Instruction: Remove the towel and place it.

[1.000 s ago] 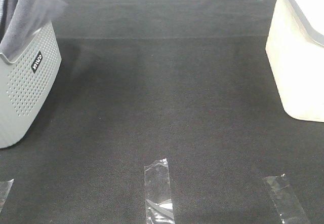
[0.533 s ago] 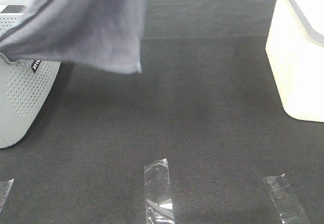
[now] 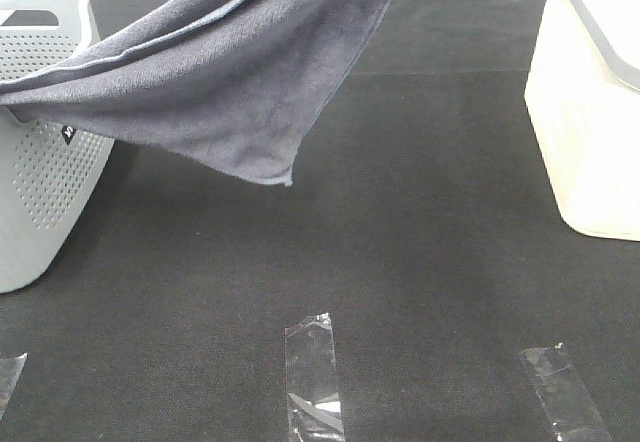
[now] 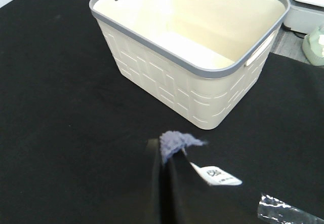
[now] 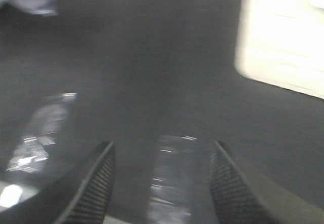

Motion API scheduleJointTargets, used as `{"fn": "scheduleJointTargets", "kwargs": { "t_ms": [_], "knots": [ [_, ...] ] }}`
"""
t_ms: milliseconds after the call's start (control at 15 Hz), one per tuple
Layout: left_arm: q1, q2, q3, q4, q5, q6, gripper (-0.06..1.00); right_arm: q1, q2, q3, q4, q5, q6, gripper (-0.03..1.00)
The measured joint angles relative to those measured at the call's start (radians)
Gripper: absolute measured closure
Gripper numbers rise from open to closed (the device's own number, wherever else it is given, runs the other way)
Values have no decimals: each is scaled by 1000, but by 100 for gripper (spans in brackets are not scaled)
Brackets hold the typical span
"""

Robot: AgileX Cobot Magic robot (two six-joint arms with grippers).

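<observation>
Black cloth point(image 3: 420, 262) covers the whole table. On the left side of the high view stands a grey basket point(image 3: 40, 192) with lots of little holes in its wall. On the right side stands a cream basket point(image 3: 590, 142) with a grey rim. The two baskets are well apart.

The towel point(image 3: 240, 92) is up in the air between them, closer to the grey basket. It is big, soft and grey-purple, with a thin sewn edge. One end lies over the rim of the grey basket. The rest goes up and out of the top of the high view. One corner hangs down over the black cloth.

Three strips of clear tape are stuck on the cloth near the front: one in the middle point(image 3: 312, 372), one to the right point(image 3: 562, 392) and a bit of one at the left edge point(image 3: 8, 377).

The left claw point(image 4: 171, 153) is clenched tight on the towel. A small fluffy tuft of towel point(image 4: 177, 142) pokes out above its dark fingers. A little white tag point(image 4: 216, 175) shows just beside the tuft. Past the claw, the cream basket point(image 4: 192, 82) has nothing in it.

The right claw point(image 5: 161, 153) is spread wide and holds nothing. It hangs over the black cloth, and a strip of tape point(image 5: 169, 178) shows between its two fingers. That picture is blurry. The cream basket point(image 5: 283, 36) shows off to one side.
</observation>
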Motion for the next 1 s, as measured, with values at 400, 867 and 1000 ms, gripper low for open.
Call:
{"fn": "scheduleJointTargets", "kwargs": {
  "t_ms": [400,867,1000],
  "knots": [
    [0,0,0,-15,3,8,94,6,266,-3,414,-169,-368,41],
    [0,-9,0,-16,3,12,94,57,721,-3,944,-234,-963,36],
    [0,-9,0,-16,3,12,94,57,837,-3,1107,-203,-1147,36]
  ]
}}
